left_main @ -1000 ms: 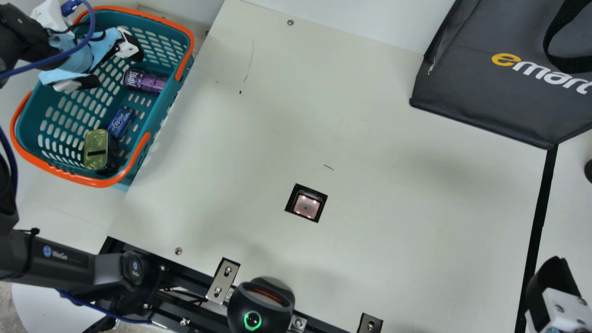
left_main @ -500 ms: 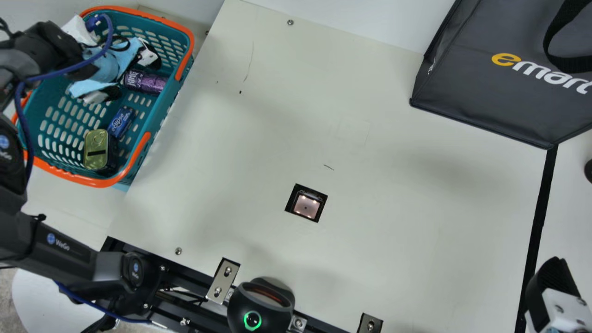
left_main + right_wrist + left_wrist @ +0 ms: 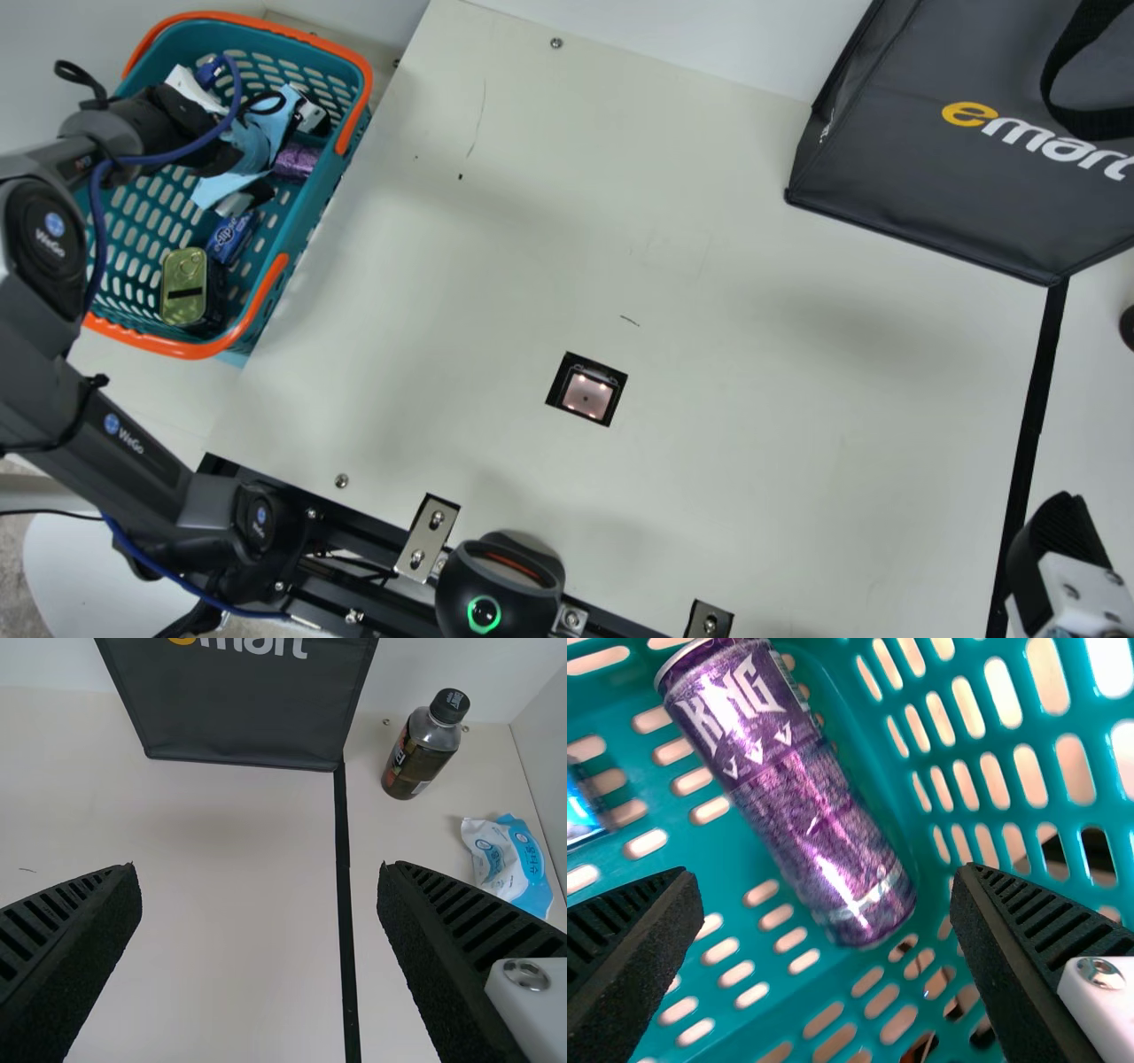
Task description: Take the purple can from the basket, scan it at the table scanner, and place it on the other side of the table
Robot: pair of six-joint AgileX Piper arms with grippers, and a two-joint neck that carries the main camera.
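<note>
Purple can [image 3: 797, 797] first: we see it lying on its side in the basket [image 3: 186, 351], beside the desk's [image 3: 753, 399] left edge, towards the far left corner. Our left end effector [image 3: 827, 875] is down in the basket with its fingers spread and nothing gripped; the can lies in view between and beyond them. So we judge the job to be at its opening step, lining up for the pick. The grasp, the lift over the rim, the pass at the scanner [image 3: 587, 394], nearer the desk's near edge, and the placing towards the right edge are all left to do. Our right end effector [image 3: 259, 870], over the desk's right part, is released too. A tin [image 3: 184, 285] and a blue pack [image 3: 230, 237] share the basket, so we would close on the can alone.
</note>
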